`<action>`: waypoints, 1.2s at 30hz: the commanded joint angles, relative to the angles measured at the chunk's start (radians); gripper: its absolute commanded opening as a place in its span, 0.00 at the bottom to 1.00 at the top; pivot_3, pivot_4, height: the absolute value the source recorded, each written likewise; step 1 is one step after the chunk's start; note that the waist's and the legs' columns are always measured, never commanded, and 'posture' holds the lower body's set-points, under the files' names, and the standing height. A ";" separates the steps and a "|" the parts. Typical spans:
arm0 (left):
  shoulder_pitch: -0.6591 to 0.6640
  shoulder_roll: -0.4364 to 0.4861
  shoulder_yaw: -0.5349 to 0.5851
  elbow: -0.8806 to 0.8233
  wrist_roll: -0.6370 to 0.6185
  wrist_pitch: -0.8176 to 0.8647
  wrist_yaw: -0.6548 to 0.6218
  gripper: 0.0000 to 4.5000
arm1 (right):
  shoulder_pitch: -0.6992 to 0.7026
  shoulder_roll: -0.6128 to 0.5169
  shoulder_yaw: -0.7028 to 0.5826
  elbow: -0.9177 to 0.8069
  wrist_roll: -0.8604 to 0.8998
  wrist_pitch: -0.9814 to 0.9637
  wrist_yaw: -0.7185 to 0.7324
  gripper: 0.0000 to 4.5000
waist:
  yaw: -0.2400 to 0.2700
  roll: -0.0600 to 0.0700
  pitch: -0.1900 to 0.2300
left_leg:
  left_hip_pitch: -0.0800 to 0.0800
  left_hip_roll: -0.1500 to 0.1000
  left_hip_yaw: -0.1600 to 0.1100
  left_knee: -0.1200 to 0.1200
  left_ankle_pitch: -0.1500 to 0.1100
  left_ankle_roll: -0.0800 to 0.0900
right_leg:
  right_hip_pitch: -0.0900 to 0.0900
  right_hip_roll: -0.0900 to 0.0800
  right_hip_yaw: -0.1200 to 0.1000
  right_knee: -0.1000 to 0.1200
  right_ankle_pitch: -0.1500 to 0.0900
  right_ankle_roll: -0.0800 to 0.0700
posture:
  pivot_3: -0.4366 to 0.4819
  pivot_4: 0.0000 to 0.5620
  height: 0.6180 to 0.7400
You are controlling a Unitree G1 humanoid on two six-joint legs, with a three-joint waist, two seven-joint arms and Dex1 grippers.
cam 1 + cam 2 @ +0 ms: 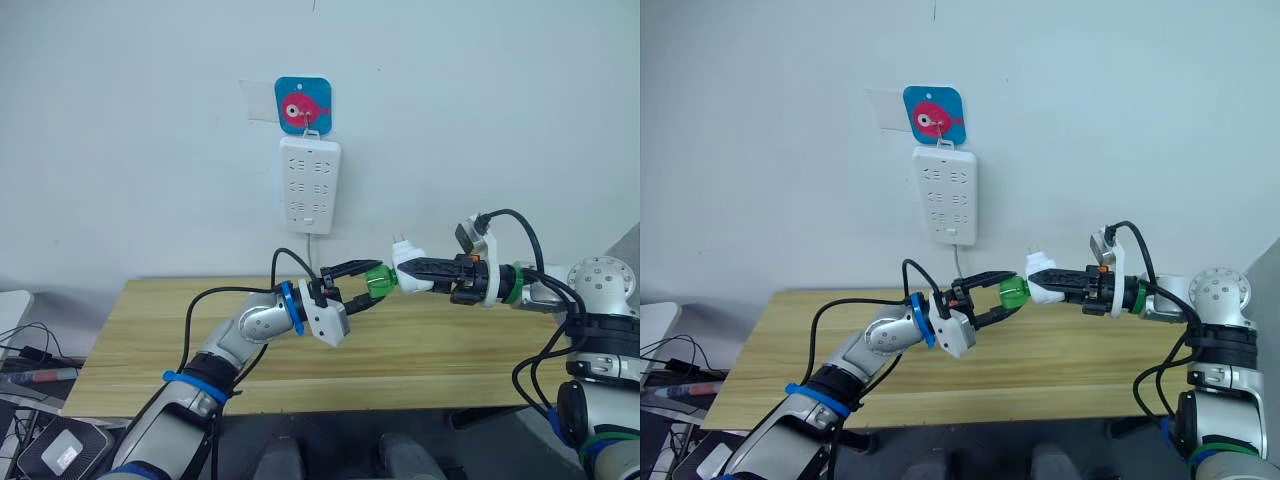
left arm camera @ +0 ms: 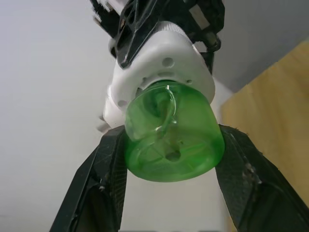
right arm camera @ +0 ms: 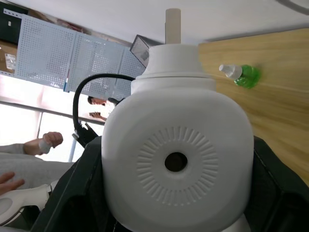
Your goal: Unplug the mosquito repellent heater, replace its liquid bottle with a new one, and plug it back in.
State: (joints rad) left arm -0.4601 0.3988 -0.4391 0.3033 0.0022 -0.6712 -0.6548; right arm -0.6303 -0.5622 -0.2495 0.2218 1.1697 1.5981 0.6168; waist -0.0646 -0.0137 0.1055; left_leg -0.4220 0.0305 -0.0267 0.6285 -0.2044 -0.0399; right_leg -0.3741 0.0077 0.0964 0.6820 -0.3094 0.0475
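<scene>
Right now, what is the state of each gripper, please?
Left gripper: shut on the green liquid bottle, which sits in the heater.
Right gripper: shut on the mosquito repellent heater, held above the table.

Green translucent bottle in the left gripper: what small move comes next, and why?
Probably let go of the green translucent bottle with the left gripper. Its neck sits in the white rounded plastic heater, which the right gripper holds unplugged above the wooden table, while the white-capped green bottle lies ready on that table.
</scene>
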 commanded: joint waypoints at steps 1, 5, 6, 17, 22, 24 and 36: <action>-0.017 0.024 0.066 -0.241 -0.422 0.556 -0.154 0.50 | -0.005 -0.016 0.018 -0.054 0.011 0.016 0.052 0.67 | -0.002 0.000 0.000 | 0.000 0.000 -0.001 0.000 0.000 0.000 | 0.000 0.000 0.000 0.000 0.000 0.000 | 0.41 0.15 1.00; -0.068 0.075 0.150 -0.290 -0.898 1.221 -0.219 0.50 | -0.011 -0.021 0.028 -0.075 0.022 0.016 0.074 0.67 | -0.017 0.000 0.000 | 0.001 0.000 -0.002 0.001 0.000 0.000 | 0.001 0.001 -0.001 0.001 0.000 0.000 | 0.41 0.15 1.00; -0.078 0.082 0.166 -0.277 -0.964 1.317 -0.232 0.50 | -0.010 -0.019 0.030 -0.079 0.020 0.016 0.076 0.67 | -0.025 0.000 0.000 | 0.000 0.000 -0.003 0.001 0.000 0.000 | 0.001 0.001 -0.001 0.001 0.000 0.000 | 0.41 0.15 1.00; -0.127 -0.023 0.368 -0.112 -1.135 1.706 -0.203 0.90 | 0.017 -0.018 0.042 -0.103 0.030 0.016 0.085 0.67 | -0.048 0.000 0.000 | 0.001 0.001 -0.004 0.001 0.000 0.000 | 0.001 0.003 -0.001 0.000 -0.001 0.000 | 0.39 0.16 1.00; -0.126 -0.046 0.425 -0.111 -1.105 1.726 -0.176 0.99 | 0.013 -0.011 0.031 -0.089 0.028 0.016 0.079 0.67 | -0.047 0.000 0.000 | 0.001 0.001 -0.003 0.001 0.000 0.000 | 0.001 0.003 0.000 0.000 0.000 0.000 | 0.39 0.16 1.00; -0.124 -0.035 0.442 -0.121 -1.082 1.713 -0.180 0.99 | 0.011 -0.009 0.025 -0.080 0.018 0.016 0.078 0.67 | -0.048 0.000 0.000 | 0.001 0.001 -0.003 0.001 0.000 0.000 | 0.001 0.003 0.000 0.000 0.000 0.000 | 0.39 0.16 1.00; 0.104 0.220 0.241 -0.488 -0.373 0.800 -0.432 0.99 | -0.055 0.008 -0.045 0.067 -0.072 -0.020 0.049 0.67 | -0.036 0.000 0.000 | 0.001 0.001 0.001 -0.001 0.000 0.000 | 0.000 0.002 0.003 -0.002 0.000 0.000 | 0.42 0.16 1.00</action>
State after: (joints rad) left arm -0.3777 0.6131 -0.1659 -0.1549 -0.5352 0.3982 -1.0682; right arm -0.6543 -0.5521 -0.2568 0.2874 1.0957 1.5905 0.6558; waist -0.1007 -0.0136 0.1057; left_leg -0.4201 0.0315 -0.0256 0.6273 -0.2044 -0.0399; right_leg -0.3734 0.0097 0.0992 0.6797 -0.3098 0.0468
